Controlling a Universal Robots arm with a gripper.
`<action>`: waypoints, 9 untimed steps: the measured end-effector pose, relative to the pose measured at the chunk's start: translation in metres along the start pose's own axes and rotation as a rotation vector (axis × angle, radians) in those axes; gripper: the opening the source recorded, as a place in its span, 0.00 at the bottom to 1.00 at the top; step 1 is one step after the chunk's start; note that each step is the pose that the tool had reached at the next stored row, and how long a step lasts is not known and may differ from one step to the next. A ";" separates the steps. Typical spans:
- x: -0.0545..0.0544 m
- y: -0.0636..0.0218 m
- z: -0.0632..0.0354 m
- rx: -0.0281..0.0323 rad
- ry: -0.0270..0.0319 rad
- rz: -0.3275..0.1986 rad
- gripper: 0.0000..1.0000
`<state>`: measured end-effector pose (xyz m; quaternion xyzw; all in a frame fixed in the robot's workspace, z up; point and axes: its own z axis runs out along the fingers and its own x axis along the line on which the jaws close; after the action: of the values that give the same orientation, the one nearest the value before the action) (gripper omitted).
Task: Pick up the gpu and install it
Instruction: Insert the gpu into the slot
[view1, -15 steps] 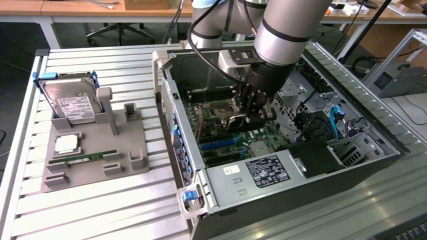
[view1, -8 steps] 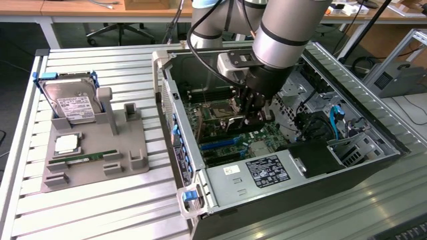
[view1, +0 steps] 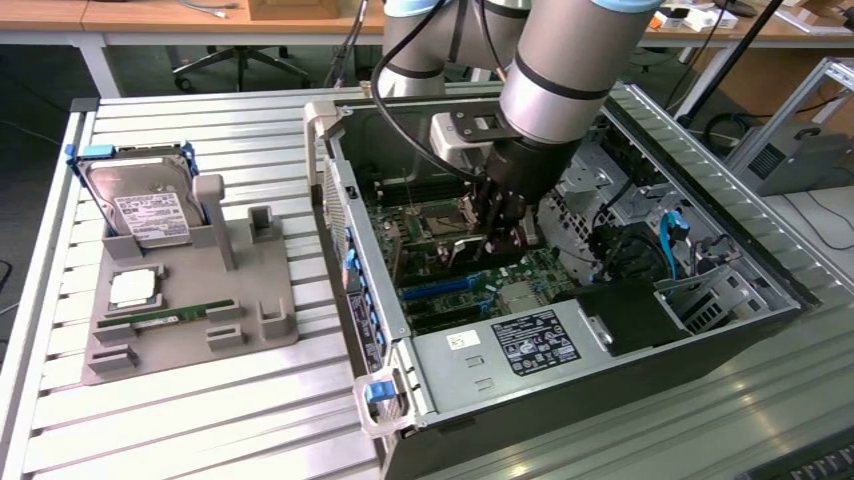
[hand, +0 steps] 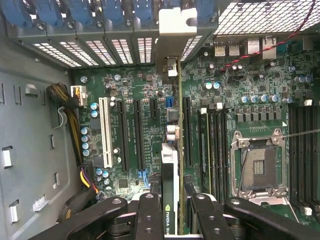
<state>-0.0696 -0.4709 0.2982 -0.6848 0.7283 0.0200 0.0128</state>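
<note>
The gpu (hand: 170, 165) is a thin dark card seen edge-on, with a green and black label on its edge and a silver bracket (hand: 172, 30) at its far end. My gripper (hand: 173, 200) is shut on it, a black finger (hand: 149, 215) on each side. The card hangs upright just above the motherboard (hand: 130, 90), lined up along a long expansion slot, and its bracket reaches the rear slot openings. In the exterior view the gripper (view1: 502, 228) is deep inside the open computer case (view1: 350, 250) with the gpu (view1: 467, 262) below it. I cannot tell whether the card touches the slot.
A grey fixture (view1: 187, 300) on the exterior view's left holds a hard drive (view1: 144, 205), a processor (view1: 131, 288) and a green RAM stick (view1: 174, 317). Inside the case are the CPU socket (hand: 260, 167), RAM slots (hand: 215, 150), cables (hand: 75, 125) and a power supply (view1: 534, 345).
</note>
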 end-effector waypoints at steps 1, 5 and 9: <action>0.000 0.0001 0.0001 0.0000 -0.0001 0.000 0.27; 0.000 0.0000 0.0005 0.0000 -0.0003 -0.003 0.27; 0.000 0.0000 0.0006 -0.0003 -0.0001 -0.007 0.27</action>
<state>-0.0696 -0.4709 0.2976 -0.6874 0.7259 0.0201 0.0128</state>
